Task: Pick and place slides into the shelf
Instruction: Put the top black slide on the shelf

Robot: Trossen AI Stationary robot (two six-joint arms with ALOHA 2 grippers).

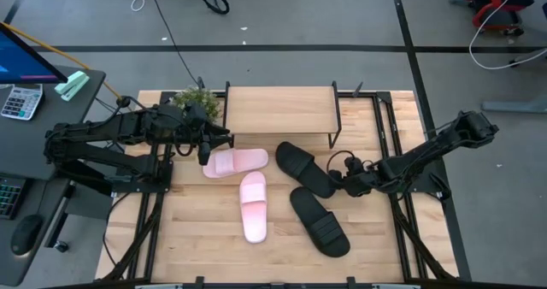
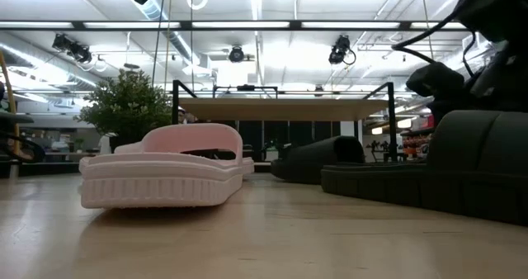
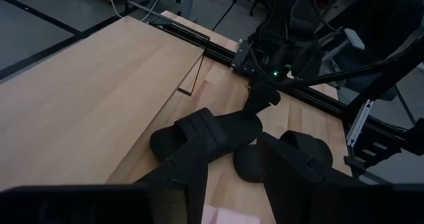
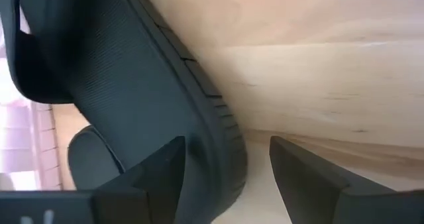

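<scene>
Pink slides number two, black slides two, all four on the slatted table in front of the shelf (image 1: 280,109). We see one pink slide (image 1: 237,162) lying crosswise, its long axis left to right, and the other pink slide (image 1: 254,206) running front to back. Both black slides (image 1: 305,168) (image 1: 319,221) lie on a diagonal. Our left gripper (image 1: 208,148) hangs high above the table, fingers part open; grip empty. Our right gripper (image 1: 336,182) stands open at the upper black slide's edge.

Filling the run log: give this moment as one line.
left end effector: high above table | right end effector: open, at black slide | shelf: empty
</scene>
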